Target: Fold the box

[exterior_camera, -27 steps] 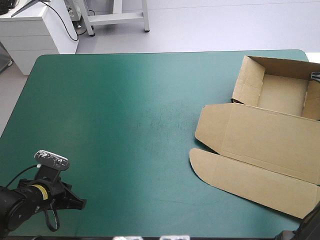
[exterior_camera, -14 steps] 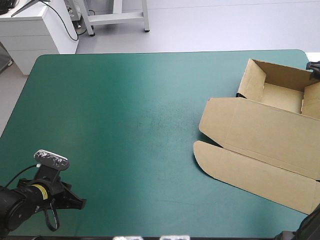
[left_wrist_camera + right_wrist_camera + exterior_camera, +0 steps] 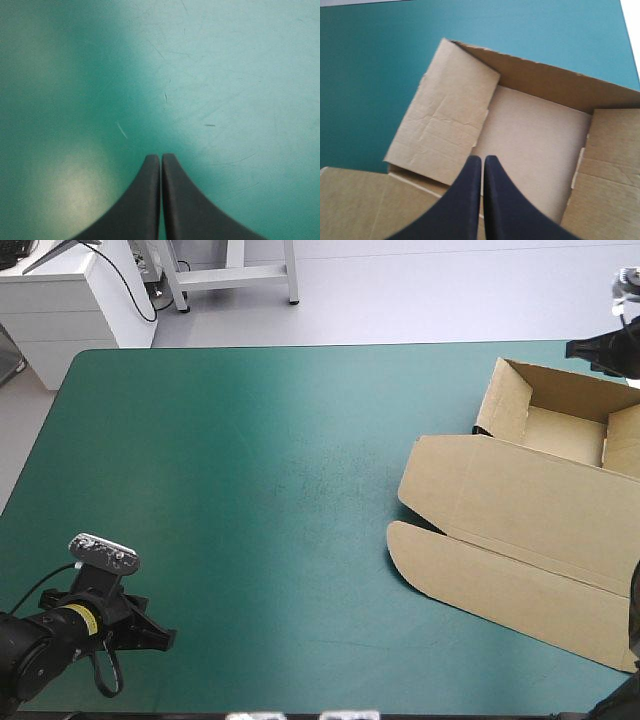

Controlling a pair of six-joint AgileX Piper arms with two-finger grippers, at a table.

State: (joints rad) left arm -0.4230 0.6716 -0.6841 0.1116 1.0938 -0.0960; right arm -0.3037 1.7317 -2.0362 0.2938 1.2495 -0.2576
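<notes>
The brown box (image 3: 520, 510) lies on the right side of the table as an open tray with its lid flat toward the near edge. The tray's walls (image 3: 503, 400) stand raised around its floor (image 3: 565, 432). My right gripper (image 3: 574, 346) hangs shut over the tray's far right corner and holds nothing. From the right wrist, its black fingers (image 3: 483, 158) meet above the box floor (image 3: 535, 135), and a creased side wall (image 3: 445, 115) leans beside them. My left gripper (image 3: 168, 642) rests shut near the table's near left corner. Only teal-green cover (image 3: 200, 75) shows ahead of its tip (image 3: 161, 156).
The teal-green cover (image 3: 260, 480) stretches between the left gripper and the box. The box runs out to the table's right edge, and its tray sits close to the far right corner (image 3: 605, 343).
The box shifted and turned slightly at first, then stayed still. My right gripper rose away from the tray's far right wall and its fingers came together. The left arm barely moved.
</notes>
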